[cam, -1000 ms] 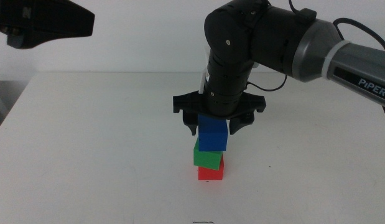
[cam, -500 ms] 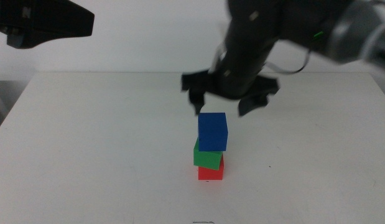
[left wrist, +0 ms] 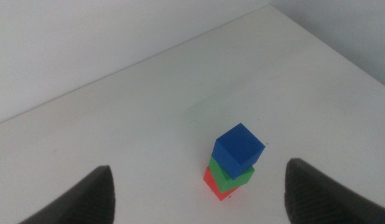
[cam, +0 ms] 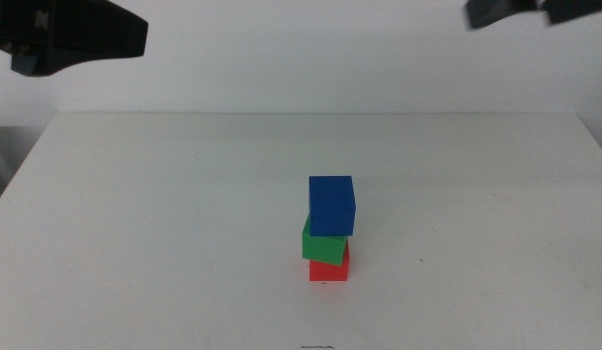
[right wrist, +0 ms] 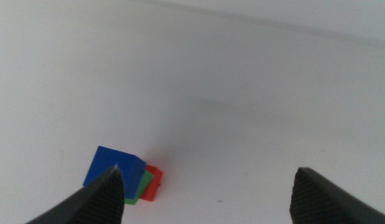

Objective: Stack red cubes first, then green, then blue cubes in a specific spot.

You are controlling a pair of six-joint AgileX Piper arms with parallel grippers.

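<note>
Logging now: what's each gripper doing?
Left gripper: open, empty, raised over the table.
Right gripper: open, empty, high above the cubes.

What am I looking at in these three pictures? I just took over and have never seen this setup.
This is a two-armed robot at a white table. The wide picture comes from a camera looking down over the table; the other two come from cameras on each arm's wrist, so the dark shapes at their lower edges are that arm's own two jaws.

On the table stands a three-cube stack: red cube at the bottom, green cube on it, blue cube on top. The cubes sit slightly offset and twisted, not flush.

Nothing is held. The left gripper is open, raised, looking down at the stack. The right gripper is open too, lifted off to the stack's side; only a dark bit of that arm shows in the wide picture's top right corner.
</note>
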